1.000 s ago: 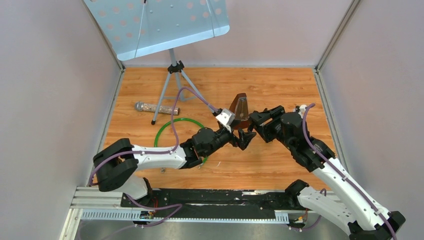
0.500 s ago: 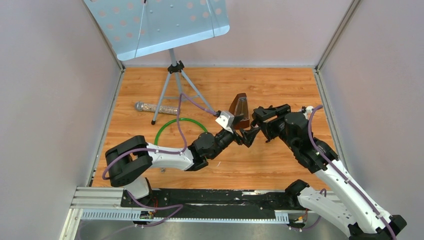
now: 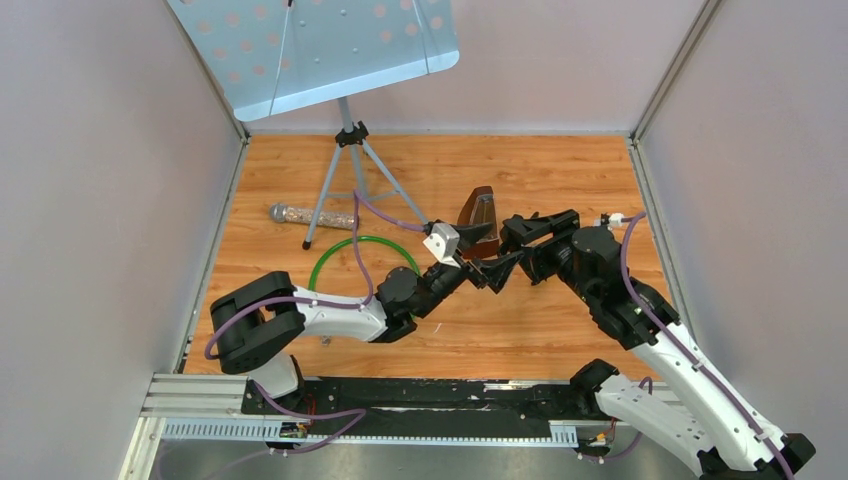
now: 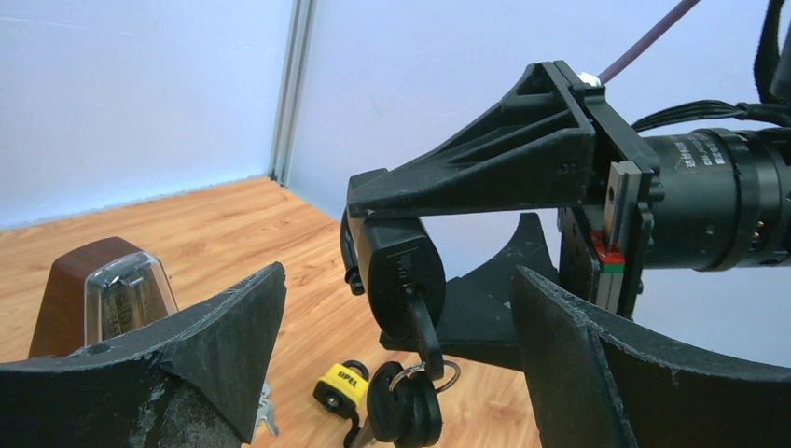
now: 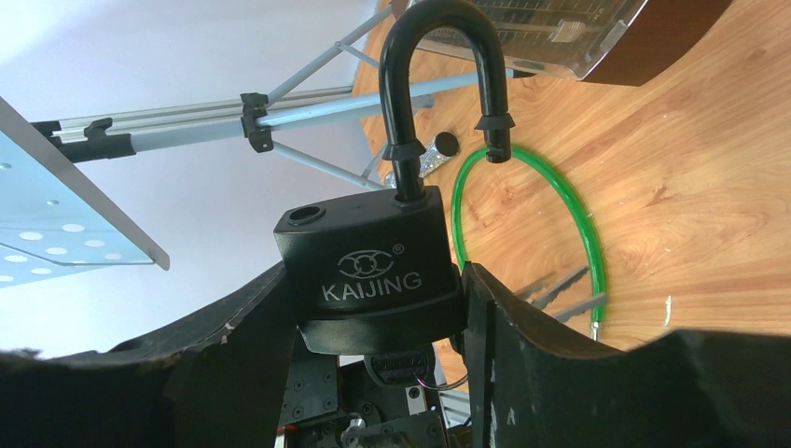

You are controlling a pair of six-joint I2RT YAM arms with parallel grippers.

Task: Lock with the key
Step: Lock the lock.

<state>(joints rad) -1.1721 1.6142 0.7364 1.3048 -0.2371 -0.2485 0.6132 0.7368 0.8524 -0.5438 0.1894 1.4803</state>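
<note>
My right gripper point(image 5: 373, 285) is shut on the body of a black KAIJING padlock point(image 5: 366, 257), held above the floor. Its shackle point(image 5: 440, 84) stands open, one end out of the body. A black-headed key point(image 4: 424, 322) sits in the keyhole on the underside of the padlock point(image 4: 401, 271), with a ring of more keys point(image 4: 409, 406) hanging from it. My left gripper point(image 4: 399, 280) is open. Its fingers point(image 4: 233, 327) stand on either side of the lock and key without touching them. In the top view the two grippers meet at mid-floor point(image 3: 492, 268).
A small yellow padlock point(image 4: 340, 385) lies on the wooden floor below the keys. A brown metronome point(image 3: 480, 215) stands just behind the grippers. A green hoop point(image 3: 330, 262), a microphone point(image 3: 300, 214) and a music stand's tripod point(image 3: 345, 175) are to the left.
My left arm has swung its elbow to the right and brought its open gripper up around the hanging key. The right gripper with the padlock has risen slightly.
</note>
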